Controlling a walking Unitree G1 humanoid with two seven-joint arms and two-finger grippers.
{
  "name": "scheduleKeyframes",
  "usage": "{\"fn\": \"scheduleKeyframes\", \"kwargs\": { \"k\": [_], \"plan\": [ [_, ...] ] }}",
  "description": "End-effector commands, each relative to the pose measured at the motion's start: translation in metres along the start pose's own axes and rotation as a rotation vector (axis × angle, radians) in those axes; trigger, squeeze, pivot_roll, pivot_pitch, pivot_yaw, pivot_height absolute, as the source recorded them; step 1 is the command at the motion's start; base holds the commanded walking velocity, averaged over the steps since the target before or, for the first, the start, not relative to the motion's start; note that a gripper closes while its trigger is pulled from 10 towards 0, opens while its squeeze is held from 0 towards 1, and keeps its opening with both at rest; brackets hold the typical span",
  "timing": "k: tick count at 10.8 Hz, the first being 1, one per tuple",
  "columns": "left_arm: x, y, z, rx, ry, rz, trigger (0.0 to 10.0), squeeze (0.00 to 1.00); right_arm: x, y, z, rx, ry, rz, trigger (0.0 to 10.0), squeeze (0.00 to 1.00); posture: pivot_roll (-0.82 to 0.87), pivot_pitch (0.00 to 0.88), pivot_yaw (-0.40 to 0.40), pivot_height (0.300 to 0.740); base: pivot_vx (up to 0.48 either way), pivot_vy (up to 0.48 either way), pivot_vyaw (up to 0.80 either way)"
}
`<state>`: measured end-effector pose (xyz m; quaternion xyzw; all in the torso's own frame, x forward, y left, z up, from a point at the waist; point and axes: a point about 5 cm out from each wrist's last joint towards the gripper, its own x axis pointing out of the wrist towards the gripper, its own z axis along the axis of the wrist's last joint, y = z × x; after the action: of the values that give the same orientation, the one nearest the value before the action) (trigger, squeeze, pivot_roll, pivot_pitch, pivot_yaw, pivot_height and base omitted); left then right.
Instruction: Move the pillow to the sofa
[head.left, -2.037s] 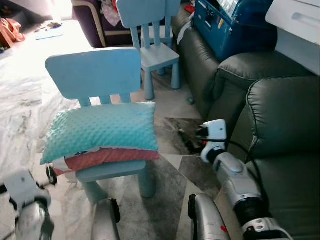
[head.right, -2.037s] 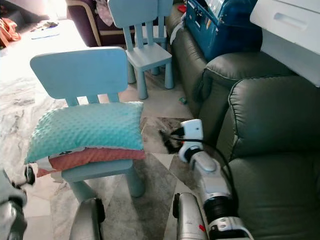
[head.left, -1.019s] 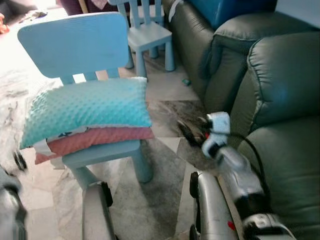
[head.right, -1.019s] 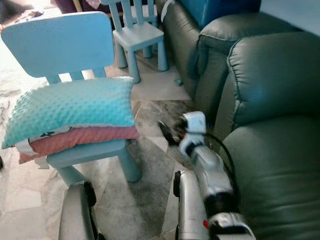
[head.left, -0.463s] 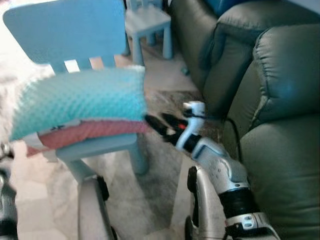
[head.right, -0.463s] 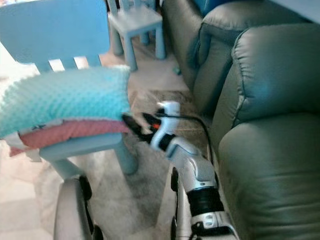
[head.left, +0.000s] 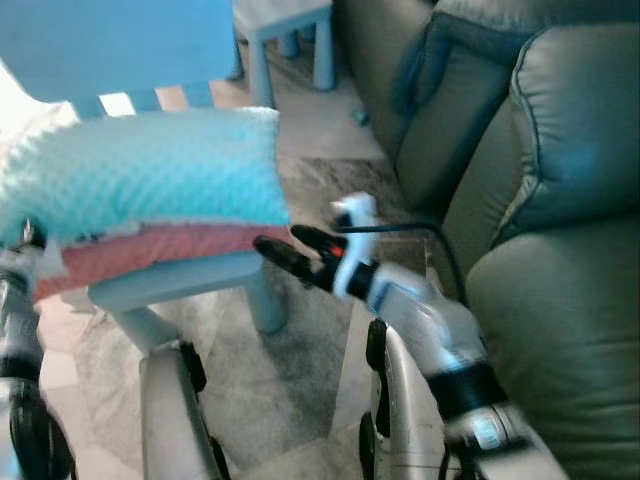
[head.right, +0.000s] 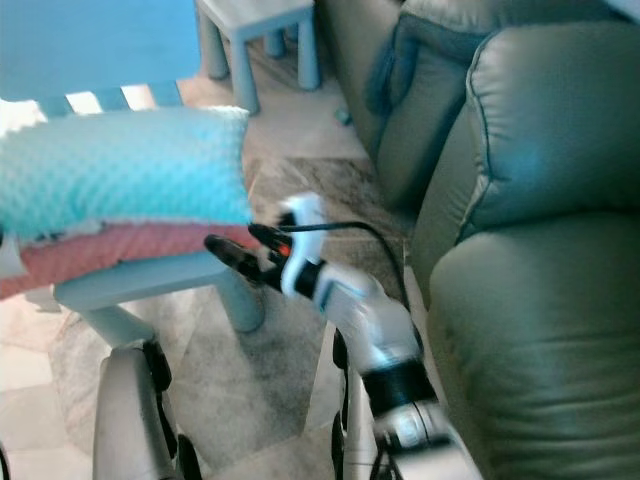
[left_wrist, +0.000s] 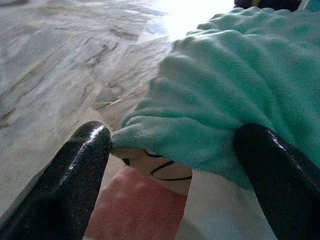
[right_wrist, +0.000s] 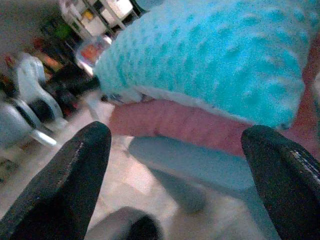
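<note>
— Grey marble floor (head.left: 300, 330), and what stands on it?

— On the far left, the left gripper (left_wrist: 175, 165) has its two black fingers wide apart. The corner of the teal pillow (head.left: 150, 175) sits right between them, close to the tips.

— Where is that pillow lying?

— On top of a pink pillow (head.left: 150, 255), on the seat of a blue chair (head.left: 180, 285).

— And the other arm?

— The right gripper (head.left: 290, 250) has its fingers spread apart too. It points at the near corner of the two pillows, just beside the pink one, holding nothing.

— What is to its right?

— A dark green sofa (head.left: 560, 250), well apart from the pillows.
</note>
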<state>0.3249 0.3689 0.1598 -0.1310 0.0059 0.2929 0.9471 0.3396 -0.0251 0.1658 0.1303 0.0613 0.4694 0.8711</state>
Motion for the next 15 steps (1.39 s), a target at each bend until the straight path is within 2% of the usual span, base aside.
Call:
{"fn": "scheduleKeyframes", "kwargs": {
  "k": [1, 2, 3, 5, 6, 7, 8, 9, 10, 11, 12, 13, 14, 15],
  "plan": [
    [0.001, 0.005, 0.002, 0.044, 0.004, 0.0, 10.0, 0.0, 0.009, -0.001, 0.009, -0.108, -0.017, -0.013, 10.0, 0.0, -0.15, 0.297, -0.027, 0.418, 0.0, 0.0, 0.0],
    [0.002, 0.004, 0.003, 0.066, 0.005, 0.022, 10.0, 0.0, 0.014, -0.005, 0.02, -0.156, -0.046, -0.046, 10.0, 0.0, -0.14, 0.3, -0.032, 0.418, 0.0, 0.0, 0.0],
    [0.004, 0.005, 0.007, -0.013, -0.007, 0.03, 10.0, 0.0, 0.015, -0.012, 0.033, -0.178, -0.088, -0.101, 10.0, 0.0, -0.14, 0.301, -0.032, 0.418, 0.0, 0.0, 0.0],
    [0.005, -0.004, 0.006, -0.076, 0.012, -0.006, 10.0, 0.0, 0.007, -0.02, 0.029, -0.163, -0.092, -0.149, 10.0, 0.0, -0.14, 0.303, -0.033, 0.418, 0.0, 0.0, 0.0],
    [0.005, -0.014, 0.0, -0.105, 0.039, -0.034, 10.0, 0.0, 0.001, -0.026, 0.021, -0.164, -0.082, -0.167, 10.0, 0.0, -0.14, 0.303, -0.033, 0.418, 0.0, 0.0, 0.0],
    [0.003, -0.028, -0.011, -0.136, 0.063, -0.074, 10.0, 0.0, -0.004, -0.03, 0.015, -0.164, -0.078, -0.184, 10.0, 0.0, -0.14, 0.301, -0.021, 0.418, 0.0, 0.0, 0.0],
    [-0.005, -0.043, -0.033, -0.196, 0.104, -0.119, 10.0, 0.0, -0.008, -0.036, 0.01, -0.158, -0.077, -0.216, 10.0, 0.0, -0.14, 0.293, -0.018, 0.418, 0.0, 0.0, 0.0],
    [-0.013, -0.05, -0.05, -0.231, 0.133, -0.144, 10.0, 0.0, -0.011, -0.039, 0.007, -0.153, -0.075, -0.234, 10.0, 0.0, -0.14, 0.287, -0.019, 0.418, 0.0, 0.0, 0.0],
    [-0.026, -0.052, -0.066, -0.201, 0.138, -0.159, 10.0, 0.0, -0.014, -0.04, 0.004, -0.153, -0.069, -0.241, 10.0, 0.0, -0.13, 0.271, -0.015, 0.418, 0.0, 0.0, 0.0],
    [-0.031, -0.051, -0.07, -0.178, 0.128, -0.167, 10.0, 0.0, -0.014, -0.04, 0.003, -0.153, -0.068, -0.241, 10.0, 0.0, -0.12, 0.266, -0.013, 0.418, 0.0, 0.0, 0.0],
    [-0.046, -0.039, -0.08, -0.155, 0.125, -0.145, 10.0, 0.0, -0.017, -0.042, 0.001, -0.133, -0.075, -0.255, 10.0, 0.0, -0.11, 0.251, -0.006, 0.418, 0.0, 0.0, 0.0],
    [-0.051, -0.03, -0.083, -0.129, 0.121, -0.126, 10.0, 0.0, -0.018, -0.043, 0.0, -0.143, -0.078, -0.256, 10.0, 0.0, -0.11, 0.235, 0.002, 0.418, 0.0, 0.0, 0.0],
    [-0.063, -0.01, -0.083, -0.101, 0.1, -0.076, 10.0, 0.0, -0.023, -0.045, -0.005, -0.146, -0.076, -0.264, 10.0, 0.0, -0.1, 0.215, 0.012, 0.418, 0.0, 0.0, 0.0],
    [-0.065, 0.0, -0.084, -0.092, 0.1, -0.044, 10.0, 0.0, -0.024, -0.046, -0.007, -0.143, -0.073, -0.268, 10.0, 0.0, -0.1, 0.201, 0.015, 0.418, 0.0, 0.0, 0.0]
  ]
}}
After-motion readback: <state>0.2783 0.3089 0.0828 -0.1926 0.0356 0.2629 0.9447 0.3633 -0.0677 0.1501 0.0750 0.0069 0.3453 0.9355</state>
